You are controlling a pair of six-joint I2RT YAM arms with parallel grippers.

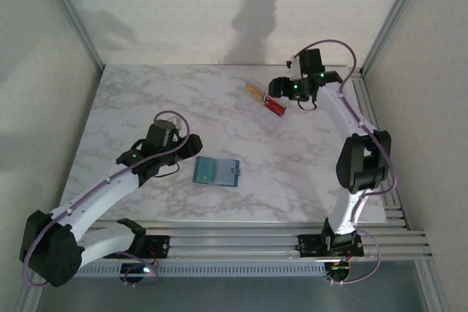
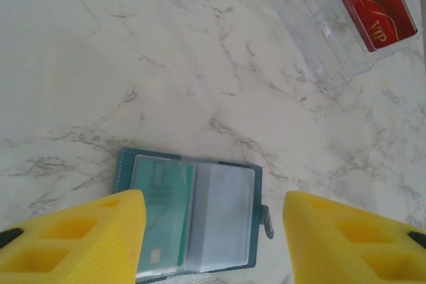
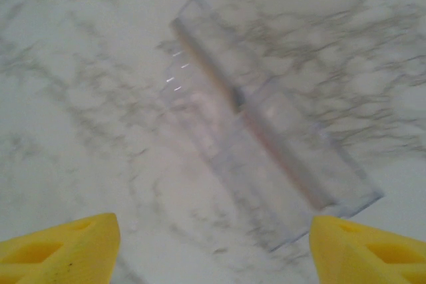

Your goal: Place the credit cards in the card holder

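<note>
Top: left end effector [image 1: 167, 131] over the worktop [image 1: 146, 93] beside the teal wallet [image 1: 216, 172]; right end effector [image 1: 291, 87] by the red card [image 1: 274, 106] and gold card [image 1: 254, 90]. Left wrist: jaws apart, empty; red card looks seated in the clear card holder [image 2: 313, 38]. Right wrist: jaws wide, empty, over the holder. Likely risk: the light holder slides or tips if a finger clips it, dumping 2 cards.

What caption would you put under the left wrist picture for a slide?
The left tool hangs open above an open teal wallet, a red card in the clear card holder beyond.
</note>
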